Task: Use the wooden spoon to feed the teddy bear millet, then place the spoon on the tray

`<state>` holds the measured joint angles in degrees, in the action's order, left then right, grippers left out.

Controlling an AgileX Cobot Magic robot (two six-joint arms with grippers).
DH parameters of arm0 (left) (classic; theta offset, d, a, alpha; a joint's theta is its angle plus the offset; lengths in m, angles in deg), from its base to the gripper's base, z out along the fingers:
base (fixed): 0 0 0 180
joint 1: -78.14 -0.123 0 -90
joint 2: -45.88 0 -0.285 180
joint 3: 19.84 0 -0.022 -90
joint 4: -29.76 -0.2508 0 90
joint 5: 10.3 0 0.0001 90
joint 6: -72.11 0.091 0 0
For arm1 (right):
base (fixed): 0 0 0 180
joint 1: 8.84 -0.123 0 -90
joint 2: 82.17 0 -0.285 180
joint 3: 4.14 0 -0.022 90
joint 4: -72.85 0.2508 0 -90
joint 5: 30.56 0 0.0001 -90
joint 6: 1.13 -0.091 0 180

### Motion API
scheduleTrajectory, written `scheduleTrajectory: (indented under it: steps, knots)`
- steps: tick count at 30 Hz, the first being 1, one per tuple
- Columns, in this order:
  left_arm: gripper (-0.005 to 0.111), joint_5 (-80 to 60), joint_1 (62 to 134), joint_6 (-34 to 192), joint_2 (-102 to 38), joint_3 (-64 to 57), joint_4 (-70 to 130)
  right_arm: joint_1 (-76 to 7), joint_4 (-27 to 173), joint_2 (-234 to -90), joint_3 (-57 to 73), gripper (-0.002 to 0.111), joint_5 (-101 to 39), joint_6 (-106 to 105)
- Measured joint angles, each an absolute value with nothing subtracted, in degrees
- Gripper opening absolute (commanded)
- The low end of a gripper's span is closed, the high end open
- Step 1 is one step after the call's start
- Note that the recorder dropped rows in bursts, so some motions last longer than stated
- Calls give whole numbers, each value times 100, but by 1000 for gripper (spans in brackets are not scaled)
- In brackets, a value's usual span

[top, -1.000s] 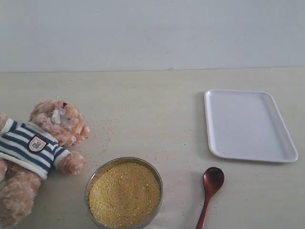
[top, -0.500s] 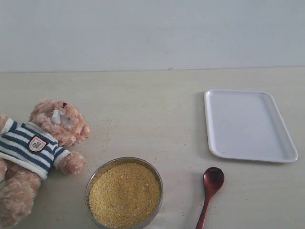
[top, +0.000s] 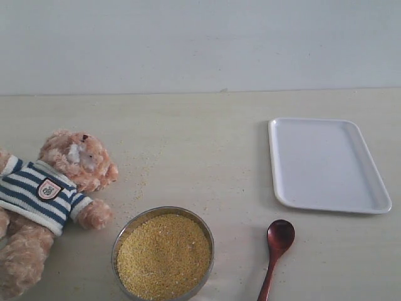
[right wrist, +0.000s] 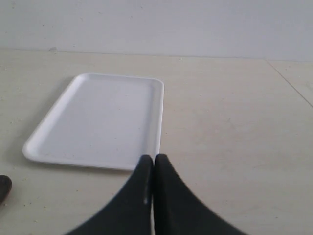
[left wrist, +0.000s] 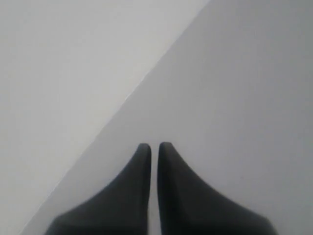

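Here: fluffy teddy bear (top: 56, 182), grainy millet (top: 164, 256), glossy wooden spoon (top: 280, 237), smooth rectangular tray (top: 326, 164); left pincer (left wrist: 154, 146), right pincer (right wrist: 154, 157) closed, empty.

white tray (top: 326, 164), reddish-brown wooden spoon (top: 276, 248), golden millet (top: 163, 256), navy-striped teddy bear (top: 47, 194)

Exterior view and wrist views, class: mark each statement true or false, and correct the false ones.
1. The wooden spoon lies on the tray. False: it lies on the table, beside the tray and apart from it.
2. The millet fills a round metal bowl. True.
3. The teddy bear wears a plain red shirt. False: its shirt is navy-and-white striped.
4. The left gripper and right gripper are both shut and empty. True.
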<state>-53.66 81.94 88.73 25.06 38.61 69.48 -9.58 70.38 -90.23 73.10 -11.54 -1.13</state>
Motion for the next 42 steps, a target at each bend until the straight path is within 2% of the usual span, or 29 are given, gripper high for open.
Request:
scheduleTrajectory:
  steps: [3, 8, 11, 16, 23, 26, 29, 32, 33, 34, 42]
  knots:
    - [5, -3564, 8194, 9683, 1276, 2498, 6552, -958, 7038, -9023, 7310, 0, -1154, -113]
    - [5, 1151, 8194, 10392, -991, 92, 6427, -958, 7038, -9023, 7310, 0, -1154, -113]
    - [5, 3302, 8194, 10449, -2181, -760, 6239, -958, 7038, -9023, 7310, 0, -1154, -113]
    - [5, 5385, 8206, 9784, -3299, -1230, 4823, -958, 7038, -9023, 7310, 0, -1154, -113]
    - [5, 5941, 8206, 8407, -3792, -1254, 1975, -958, 7038, -9023, 7310, 0, -1154, -113]
    - [17, 5941, 8206, 8357, -3792, -1254, 1907, -958, 7038, -9023, 7310, 0, -1154, -113]
    - [46, 5909, 8186, 8370, -3832, -1098, 1947, -958, 7038, -9023, 7310, 0, -1154, -113]
    - [94, 5650, 8101, 8370, -3970, -738, 1945, -958, 7038, -9023, 7310, 0, -1154, -113]
    - [106, 5532, 8078, 8370, -4039, -586, 1906, -958, 7038, -9023, 7310, 0, -1154, -113]
    - [110, 5415, 8078, 8370, -4103, -443, 1859, -958, 7038, -9023, 7310, 0, -1154, -113]
    - [109, 4648, 8054, 8314, -4363, 40, 2059, -958, 7038, -9023, 7310, 0, -1154, -113]
